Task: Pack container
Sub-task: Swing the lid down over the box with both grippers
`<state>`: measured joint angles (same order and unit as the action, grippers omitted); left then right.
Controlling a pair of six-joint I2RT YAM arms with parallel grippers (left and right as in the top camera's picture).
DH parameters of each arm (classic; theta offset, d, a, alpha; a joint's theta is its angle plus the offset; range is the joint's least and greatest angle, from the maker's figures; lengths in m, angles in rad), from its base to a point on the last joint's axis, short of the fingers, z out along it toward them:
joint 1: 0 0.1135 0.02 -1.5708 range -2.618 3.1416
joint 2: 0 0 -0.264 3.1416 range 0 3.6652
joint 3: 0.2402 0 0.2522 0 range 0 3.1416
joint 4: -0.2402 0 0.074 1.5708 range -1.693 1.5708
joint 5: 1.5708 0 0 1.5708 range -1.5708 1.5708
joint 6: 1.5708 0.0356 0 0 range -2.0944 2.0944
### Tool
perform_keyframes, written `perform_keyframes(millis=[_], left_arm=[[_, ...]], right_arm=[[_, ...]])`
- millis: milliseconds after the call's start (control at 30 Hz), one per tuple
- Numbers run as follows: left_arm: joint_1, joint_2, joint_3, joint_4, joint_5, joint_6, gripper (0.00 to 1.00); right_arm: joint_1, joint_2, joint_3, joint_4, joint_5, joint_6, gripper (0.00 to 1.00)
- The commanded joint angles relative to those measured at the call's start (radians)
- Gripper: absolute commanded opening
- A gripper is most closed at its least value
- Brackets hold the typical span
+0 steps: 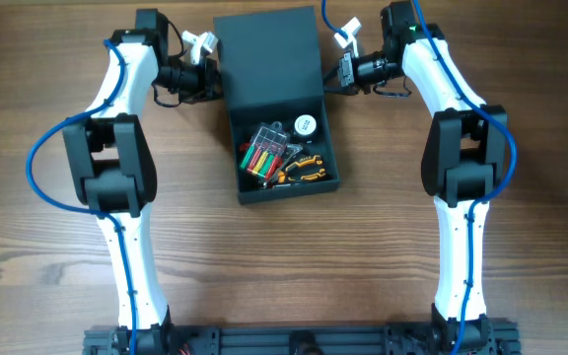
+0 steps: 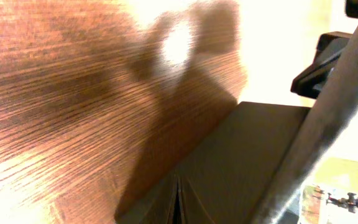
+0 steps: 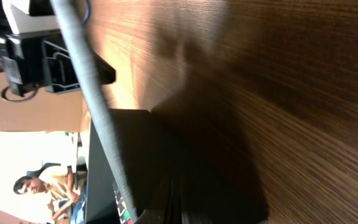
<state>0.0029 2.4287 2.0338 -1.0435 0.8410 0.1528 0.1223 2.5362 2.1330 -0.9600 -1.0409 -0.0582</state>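
Observation:
The container [image 1: 330,148] is a dark teal-grey box lying open at the table's middle back, its flap lid [image 1: 267,54] raised behind it. Inside lie coloured screwdrivers [image 1: 261,156], orange-handled pliers [image 1: 302,170] and a white round disc [image 1: 306,125]. My left gripper [image 1: 216,79] is at the lid's left edge, its fingers [image 2: 179,202] closed together against the dark lid [image 2: 247,149]. My right gripper [image 1: 330,72] is at the lid's right edge, its fingers [image 3: 179,208] also closed together beside the lid [image 3: 135,162].
Bare wooden table [image 1: 57,247] lies all round the box. The two arms reach in from the front, one on each side of the container.

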Motion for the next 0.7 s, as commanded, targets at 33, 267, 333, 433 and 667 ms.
perform_keyframes(millis=[33,267,333,433,667], left_arm=[[-0.011,-0.109,-0.003,-0.009,0.008,0.019,0.04],[-0.042,-0.170,-0.003,-0.016,-0.028,0.027,0.04],[-0.054,-0.181,-0.003,-0.015,-0.030,0.027,0.04],[-0.073,-0.201,-0.003,-0.015,-0.044,0.026,0.04],[-0.095,-0.235,-0.003,-0.045,-0.047,0.026,0.04]], right_arm=[[0.006,-0.034,0.010,-0.017,-0.039,-0.021,0.04],[0.001,-0.115,0.010,-0.041,0.062,-0.027,0.04],[0.001,-0.138,0.010,-0.060,0.066,-0.048,0.04],[0.001,-0.169,0.010,-0.094,0.114,-0.065,0.04],[0.001,-0.229,0.010,-0.163,0.188,-0.101,0.04]])
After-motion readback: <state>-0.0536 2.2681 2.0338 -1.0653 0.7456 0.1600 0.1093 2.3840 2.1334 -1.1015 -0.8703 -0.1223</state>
